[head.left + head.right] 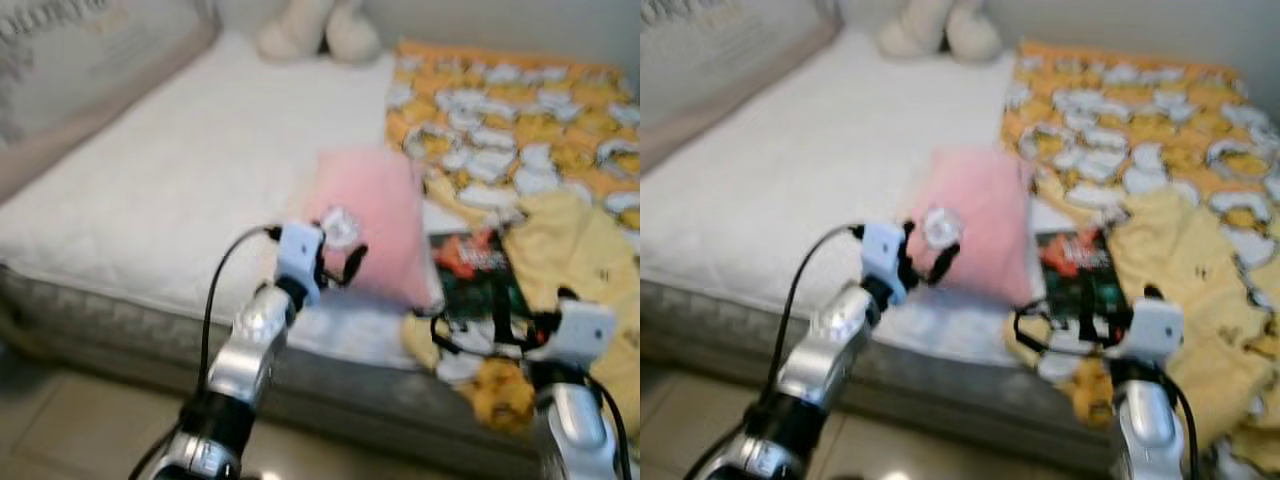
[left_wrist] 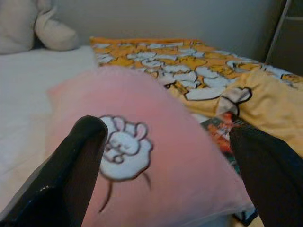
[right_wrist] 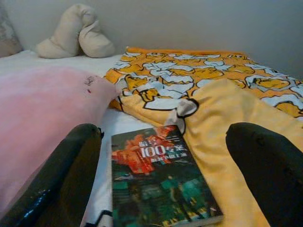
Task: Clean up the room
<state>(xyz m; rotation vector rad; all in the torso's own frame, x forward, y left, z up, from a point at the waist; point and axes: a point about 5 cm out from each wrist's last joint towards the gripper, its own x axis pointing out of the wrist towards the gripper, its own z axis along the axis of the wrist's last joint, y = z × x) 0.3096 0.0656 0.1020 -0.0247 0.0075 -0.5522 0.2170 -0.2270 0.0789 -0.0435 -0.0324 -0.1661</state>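
Both claws gape wide at the bed's edge, the left gripper (image 2: 165,156) poised over the pink pillow (image 1: 375,225), the right gripper (image 3: 163,165) over the book (image 3: 161,182), apparently approaching a first grasp that requires lowering and closing.

A pillow (image 1: 372,225) lies near the front edge of the mattress (image 1: 180,170), with a book (image 1: 480,275) just to its right. A blanket (image 1: 520,130) covers the mattress's right side, and a soft toy (image 1: 318,30) sits at the back edge.
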